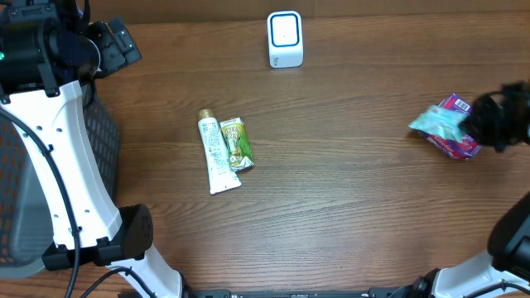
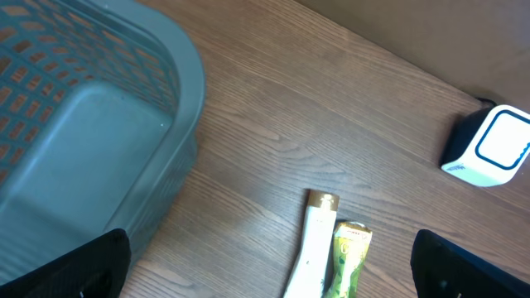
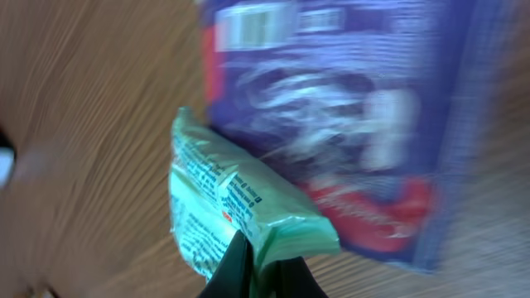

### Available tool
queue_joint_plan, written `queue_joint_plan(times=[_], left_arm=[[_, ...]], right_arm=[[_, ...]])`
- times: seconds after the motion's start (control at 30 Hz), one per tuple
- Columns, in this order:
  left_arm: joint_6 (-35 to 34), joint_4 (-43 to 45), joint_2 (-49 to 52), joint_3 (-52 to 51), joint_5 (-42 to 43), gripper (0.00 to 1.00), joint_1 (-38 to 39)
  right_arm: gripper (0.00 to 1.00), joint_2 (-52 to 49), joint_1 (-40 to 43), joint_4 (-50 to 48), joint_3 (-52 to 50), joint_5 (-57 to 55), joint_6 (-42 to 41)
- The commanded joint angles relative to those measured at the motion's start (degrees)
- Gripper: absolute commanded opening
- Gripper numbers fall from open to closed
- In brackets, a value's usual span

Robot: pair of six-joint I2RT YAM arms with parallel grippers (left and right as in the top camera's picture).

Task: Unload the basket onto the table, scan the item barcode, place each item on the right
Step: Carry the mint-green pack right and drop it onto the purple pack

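**A:** Well, where is the right hand (image 3: 255,277)?

**B:** Near the right edge of the tabletop (image 1: 348,215). Its dark fingers (image 3: 225,280) are pinched together on the sealed end of a pale green packet (image 3: 236,203).

**A:** Is the packet off the wood?

**B:** Yes, though both views of it are blurred. It overlaps a purple packet (image 3: 356,108) that shows behind it on the side nearer that right edge. There is a white striped patch at one end of the purple one, too smeared to read.

**A:** And the scanner?

**B:** The white scanner (image 1: 285,38) stands upright at the middle of the far edge, well apart from the green packet.

**A:** What else is on the tabletop?

**B:** A white tube (image 1: 215,155) and a green sachet (image 1: 236,143) lie side by side, touching, left of the centre.

**A:** What about the left hand (image 1: 114,45)?

**B:** It is up by the far left corner with its fingers (image 2: 74,269) spread wide and nothing between them. A grey-blue mesh basket (image 2: 91,124) sits below it, along the left edge.
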State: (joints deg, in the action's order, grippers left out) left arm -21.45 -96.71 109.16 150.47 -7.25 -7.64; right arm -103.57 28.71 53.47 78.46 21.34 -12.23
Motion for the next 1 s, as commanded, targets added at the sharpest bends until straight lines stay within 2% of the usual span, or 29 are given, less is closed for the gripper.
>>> queue_joint_plan(times=[0.0, 0.23, 0.37, 0.5, 0.7, 0.87, 0.9, 0.97], left_arm=[[-0.8, -0.1, 0.2, -0.1, 0.3, 1.00, -0.2], [-0.8, -0.1, 0.2, -0.1, 0.3, 1.00, -0.2], [-0.8, -0.1, 0.2, -0.1, 0.3, 1.00, -0.2], [-0.8, -0.1, 0.2, -0.1, 0.3, 0.99, -0.2], [-0.8, -0.1, 0.2, -0.1, 0.3, 1.00, -0.2], [-0.8, -0.1, 0.2, -0.1, 0.3, 1.00, -0.2], [-0.8, -0.1, 0.2, -0.1, 0.3, 1.00, -0.2], [-0.8, -0.1, 0.2, -0.1, 0.3, 1.00, -0.2]], right_arm=[[0.04, 0.6, 2.6, -2.1, -1.7, 2.3, -3.1], [0.04, 0.6, 4.2, -7.1, -1.9, 2.6, -8.2], [0.04, 0.7, 4.2, -11.8, -1.6, 10.6, -8.8], [0.04, 0.8, 4.5, -11.7, -0.7, 12.0, -9.1], [0.04, 1.0, 8.4, -5.1, -0.7, 2.7, -9.0], [0.04, 0.9, 9.1, -5.8, -1.4, -2.7, -9.0], [0.06, 0.9, 8.9, -6.4, -1.4, -2.6, -9.0], [0.27, 0.8, 8.0, -8.0, -1.4, -2.1, -8.8]])
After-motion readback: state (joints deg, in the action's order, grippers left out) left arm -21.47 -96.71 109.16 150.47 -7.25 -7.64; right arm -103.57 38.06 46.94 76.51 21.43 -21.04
